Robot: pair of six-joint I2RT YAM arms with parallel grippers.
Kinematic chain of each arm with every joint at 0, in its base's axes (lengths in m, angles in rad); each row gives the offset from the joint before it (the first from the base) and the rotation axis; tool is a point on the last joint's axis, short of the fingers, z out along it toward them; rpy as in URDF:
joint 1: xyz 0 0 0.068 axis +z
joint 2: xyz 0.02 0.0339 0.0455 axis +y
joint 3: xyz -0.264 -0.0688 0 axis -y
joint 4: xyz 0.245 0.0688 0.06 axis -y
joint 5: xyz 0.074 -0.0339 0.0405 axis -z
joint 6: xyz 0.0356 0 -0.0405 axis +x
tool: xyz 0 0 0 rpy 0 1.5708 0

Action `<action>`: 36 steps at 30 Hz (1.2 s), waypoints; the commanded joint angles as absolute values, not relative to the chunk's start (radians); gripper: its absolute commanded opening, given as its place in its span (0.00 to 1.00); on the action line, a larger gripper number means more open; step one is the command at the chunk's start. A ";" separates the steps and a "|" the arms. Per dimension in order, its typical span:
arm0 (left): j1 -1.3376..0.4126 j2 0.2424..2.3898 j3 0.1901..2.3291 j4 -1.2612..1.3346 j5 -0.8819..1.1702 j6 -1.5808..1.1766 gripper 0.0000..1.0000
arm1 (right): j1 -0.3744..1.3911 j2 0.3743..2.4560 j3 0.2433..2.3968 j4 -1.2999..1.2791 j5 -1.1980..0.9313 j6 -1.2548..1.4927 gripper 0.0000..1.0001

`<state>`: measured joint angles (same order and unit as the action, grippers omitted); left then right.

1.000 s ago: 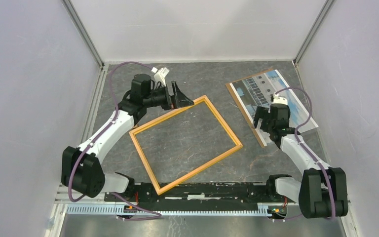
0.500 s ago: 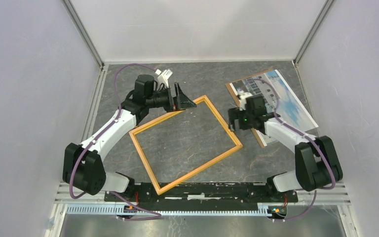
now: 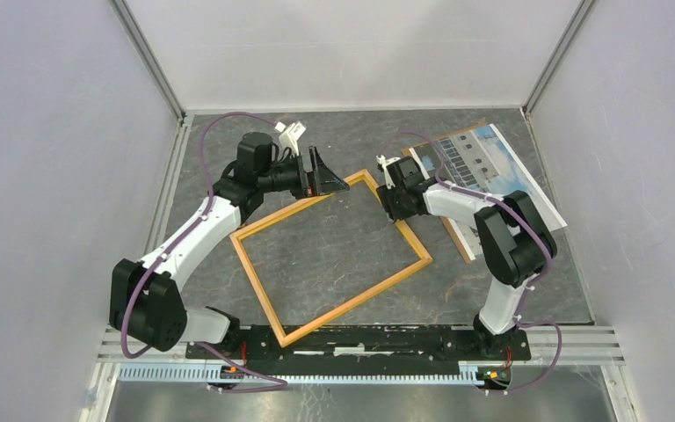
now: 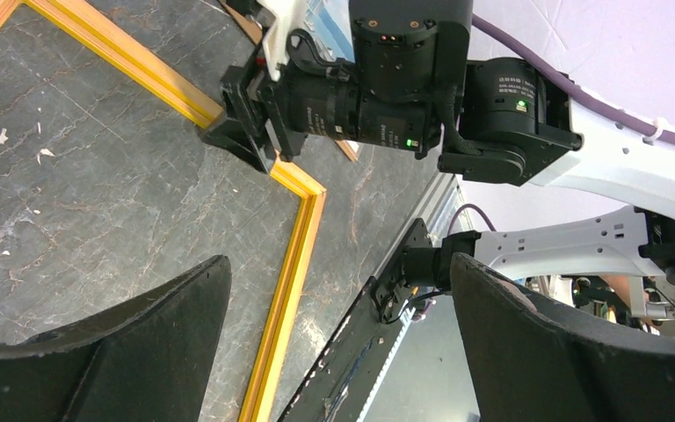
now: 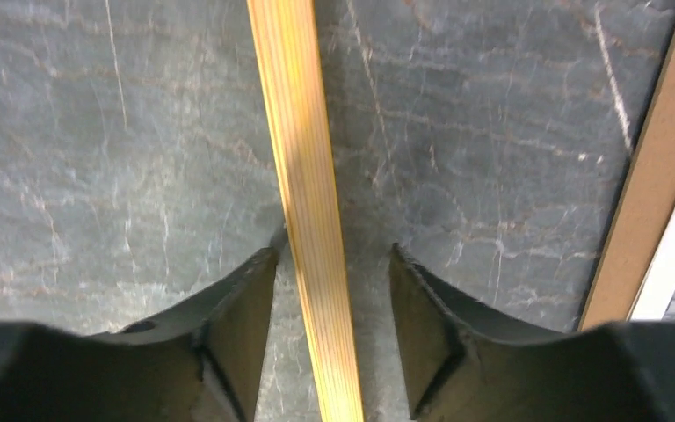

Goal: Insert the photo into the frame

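The frame point(image 3: 268, 294) of orange-yellow wood lies flat and empty on the dark table. My right gripper point(image 3: 394, 209) is low over the frame's right rail point(image 5: 303, 158), open, one finger on each side with a gap on both. My left gripper point(image 3: 332, 182) is open and empty well above the frame's far left rail. In the left wrist view point(image 4: 340, 264) it looks across the frame point(image 4: 290, 264) at the right gripper point(image 4: 246, 123). The photo point(image 3: 483, 163), a pale building under blue sky, lies at the far right, outside the frame.
A brown backing board point(image 3: 454, 227) lies under the photo, its edge showing beside the right gripper point(image 5: 650, 176). Grey walls enclose the table on three sides. The arm bases and a black rail point(image 3: 360, 338) run along the near edge.
My right arm has swung left from over the photo and backing board to the frame's right rail. The left arm has barely moved. The frame and photo lie as before.
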<state>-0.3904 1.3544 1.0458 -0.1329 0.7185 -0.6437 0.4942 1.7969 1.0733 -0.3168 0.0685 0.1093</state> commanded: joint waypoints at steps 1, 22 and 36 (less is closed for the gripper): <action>-0.393 1.326 1.060 -0.125 0.765 -0.675 1.00 | 0.498 1.856 1.150 -0.277 0.161 0.205 0.52; -0.394 1.342 1.050 -0.125 0.742 -0.668 1.00 | 0.457 2.049 1.361 -0.228 0.210 0.505 0.29; -0.394 1.344 1.051 -0.132 0.731 -0.658 1.00 | 0.454 1.972 1.271 -0.196 -0.046 0.362 0.56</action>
<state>-0.3904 1.3544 1.0458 -0.1333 0.7353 -0.6437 0.4496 2.0033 1.2915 -0.1650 0.0757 0.4175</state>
